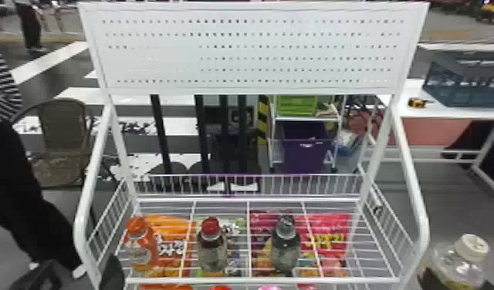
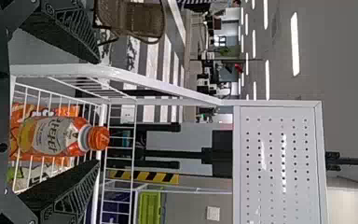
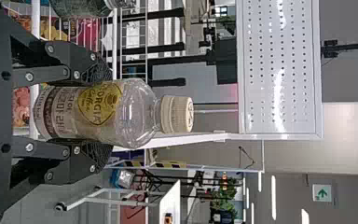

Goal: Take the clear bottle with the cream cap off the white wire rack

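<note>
At the lower right of the head view my right gripper (image 1: 492,284) holds the clear bottle (image 1: 460,262) upright, outside the right side of the white wire rack (image 1: 422,216). The right wrist view has the right gripper (image 3: 95,112) shut on the body of the clear bottle (image 3: 137,112), one finger on each side, with its cream cap (image 3: 177,114) free. My left gripper (image 1: 80,279) is at the rack's left front corner, low in the head view. In the left wrist view the left gripper (image 2: 98,112) stands open, the orange bottle (image 2: 56,135) beyond its fingers, not gripped.
On the rack shelf stand an orange-capped bottle (image 1: 141,243), a red-capped bottle (image 1: 211,247) and a grey-capped bottle (image 1: 285,243), with colourful snack bags (image 1: 331,231) beneath the wires. White side rails (image 1: 408,169) and a perforated panel (image 1: 254,50) frame the rack.
</note>
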Available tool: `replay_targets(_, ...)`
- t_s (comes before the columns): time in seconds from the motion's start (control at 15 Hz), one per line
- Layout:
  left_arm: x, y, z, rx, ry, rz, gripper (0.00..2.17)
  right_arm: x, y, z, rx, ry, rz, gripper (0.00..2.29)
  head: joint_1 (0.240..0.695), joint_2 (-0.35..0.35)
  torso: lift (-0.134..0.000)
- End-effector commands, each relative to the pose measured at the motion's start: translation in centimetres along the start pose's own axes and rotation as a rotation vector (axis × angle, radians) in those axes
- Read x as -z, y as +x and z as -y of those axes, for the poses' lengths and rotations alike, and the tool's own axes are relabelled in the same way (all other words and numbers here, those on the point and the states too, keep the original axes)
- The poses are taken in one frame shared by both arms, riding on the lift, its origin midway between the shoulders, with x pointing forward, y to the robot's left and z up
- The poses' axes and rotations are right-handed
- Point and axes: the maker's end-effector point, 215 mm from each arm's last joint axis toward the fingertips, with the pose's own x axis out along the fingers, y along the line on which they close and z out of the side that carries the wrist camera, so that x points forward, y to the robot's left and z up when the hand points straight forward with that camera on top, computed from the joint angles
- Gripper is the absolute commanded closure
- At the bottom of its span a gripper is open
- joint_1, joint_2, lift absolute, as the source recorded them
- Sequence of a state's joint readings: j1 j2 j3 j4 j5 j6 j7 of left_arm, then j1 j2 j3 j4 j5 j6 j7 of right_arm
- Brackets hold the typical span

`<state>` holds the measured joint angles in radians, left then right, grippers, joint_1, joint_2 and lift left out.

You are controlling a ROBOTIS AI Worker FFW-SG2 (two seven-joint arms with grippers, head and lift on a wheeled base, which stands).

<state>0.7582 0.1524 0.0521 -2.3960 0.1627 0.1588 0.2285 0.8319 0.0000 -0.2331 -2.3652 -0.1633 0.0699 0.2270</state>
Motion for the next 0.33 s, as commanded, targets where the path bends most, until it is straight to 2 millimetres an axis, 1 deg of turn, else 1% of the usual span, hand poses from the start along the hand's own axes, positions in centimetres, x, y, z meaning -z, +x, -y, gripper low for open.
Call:
replay_targets(0.0, 0.13, -0.03, -0.03, -0.001, 0.0, -0.003, 0.12, -0.02, -0.11, -0.01, 0.0, -0.001, 0.0, 1.02, 0.499, 0.0, 0.0)
replay_targets(0.27, 0.47, -0.02, -0.08, -0.002, 0.001, -0.009, 0.12, -0.24, -0.16, 0.05, 0.0, -0.002, 0.004, 1.02, 0.499, 0.0, 0.0)
